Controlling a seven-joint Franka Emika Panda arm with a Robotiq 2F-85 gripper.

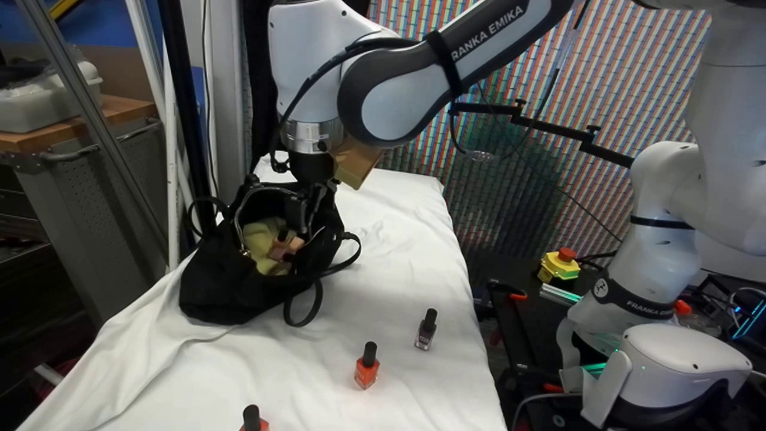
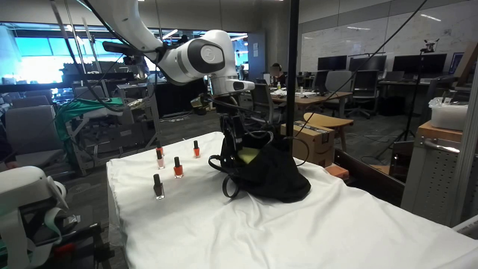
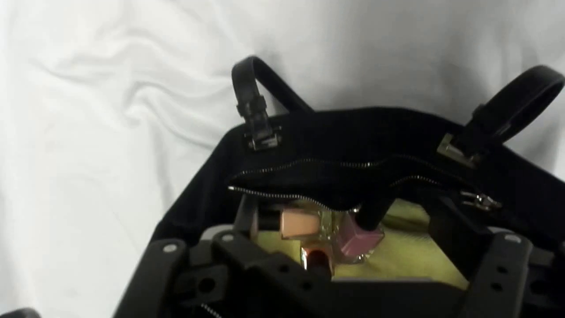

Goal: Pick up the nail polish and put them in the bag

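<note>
The task looks part done. In the bag (image 1: 221,284), at the lower middle of the wrist view, lie at least a peach bottle (image 3: 300,224), a pink bottle (image 3: 358,239) and a red bottle (image 3: 317,259). Five more bottles (image 2: 178,171) stand on the surface (image 2: 194,228), left of centre in an exterior view, and seem left to do. The tool (image 3: 340,212) hangs in the bag's mouth with jaws spread wide, gripping nothing; whether one touches the peach bottle's cap I cannot tell.
</note>
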